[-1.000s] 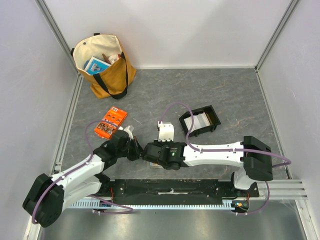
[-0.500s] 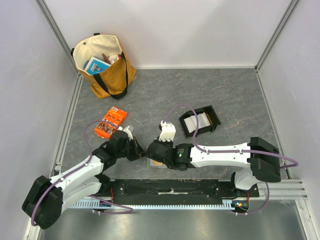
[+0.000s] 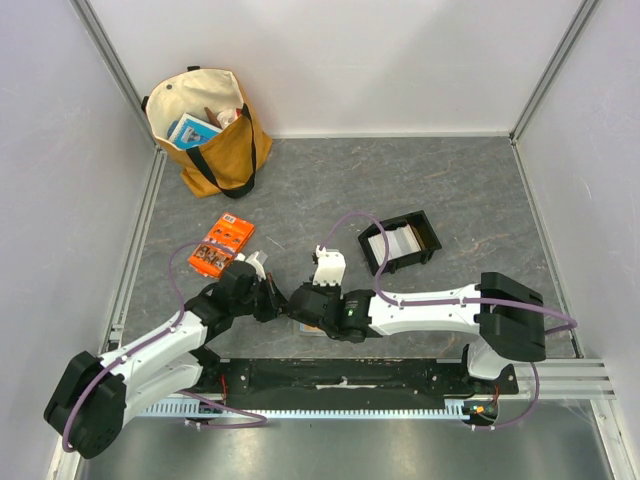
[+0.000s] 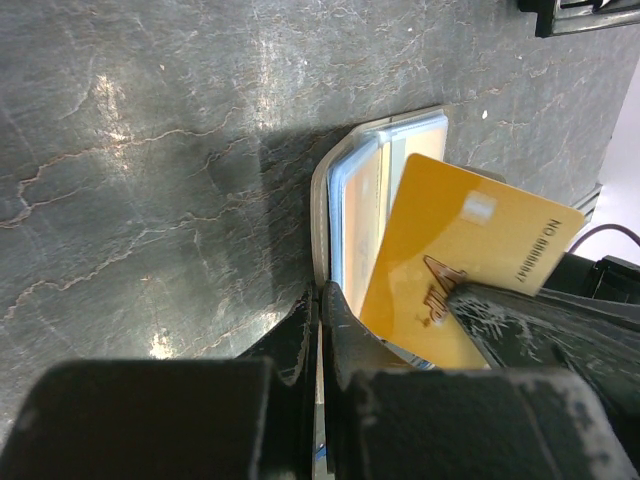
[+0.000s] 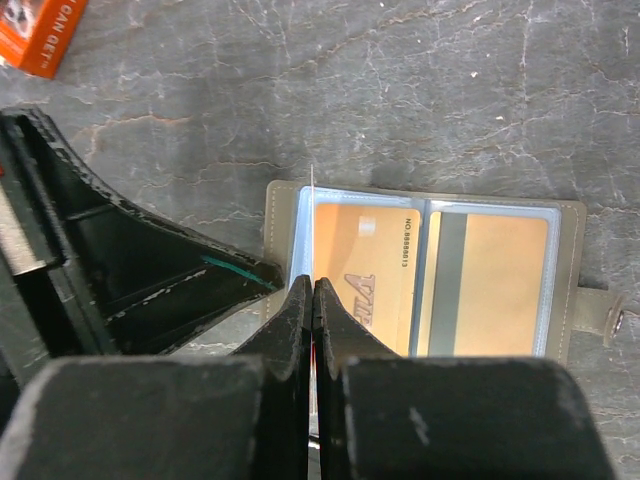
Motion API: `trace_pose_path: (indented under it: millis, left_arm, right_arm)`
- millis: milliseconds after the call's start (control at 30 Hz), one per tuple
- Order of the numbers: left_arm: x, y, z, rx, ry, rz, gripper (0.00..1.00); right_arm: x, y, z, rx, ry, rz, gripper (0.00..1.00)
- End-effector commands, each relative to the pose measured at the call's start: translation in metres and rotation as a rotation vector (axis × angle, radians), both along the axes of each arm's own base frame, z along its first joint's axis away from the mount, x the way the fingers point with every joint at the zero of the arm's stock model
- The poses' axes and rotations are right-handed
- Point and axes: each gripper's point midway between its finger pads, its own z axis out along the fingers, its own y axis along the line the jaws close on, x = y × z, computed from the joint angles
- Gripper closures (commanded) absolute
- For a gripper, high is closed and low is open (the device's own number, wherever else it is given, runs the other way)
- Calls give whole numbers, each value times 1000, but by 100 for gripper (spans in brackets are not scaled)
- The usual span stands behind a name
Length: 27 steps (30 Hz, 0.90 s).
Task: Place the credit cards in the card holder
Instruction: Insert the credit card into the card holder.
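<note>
The grey marbled desk fills the floor of the white-walled cell; at its far left corner stands a mustard and cream cloth tote bag with items inside; the two white and black arms reach in from the near edge and meet just left of centre, close to that edge; right of centre, farther back, lies a black open plastic tray with a row of pale credit cards in it; an orange printed packet lies left of centre, apart from the arms; the olive-grey folding card holder lies opened flat on the desk under the two wrists, with clear sleeves inside showing tan cards and its snap tab at the right end; the left tool is clenched on the holder's left edge; the right tool is clenched on an orange-yellow plastic credit card, held tilted over the holder's left sleeve and seen edge-on from the right wrist.
</note>
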Motion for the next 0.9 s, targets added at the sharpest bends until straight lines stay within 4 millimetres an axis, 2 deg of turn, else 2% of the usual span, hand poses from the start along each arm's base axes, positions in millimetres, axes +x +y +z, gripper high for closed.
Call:
trace_pose_path:
  millis: [0, 400, 567, 867]
  left_arm:
    - [3, -5, 8, -43, -7, 10, 98]
    - [3, -5, 7, -39, -5, 6, 98]
    - [2, -5, 7, -41, -6, 6, 98]
    - [2, -5, 7, -42, -6, 4, 98]
  right_arm:
    - [11, 9, 9, 20, -42, -33, 100]
    - [14, 10, 16, 35, -64, -42, 100]
    - [14, 12, 14, 33, -61, -38, 100]
    - [17, 16, 25, 68, -82, -37, 100]
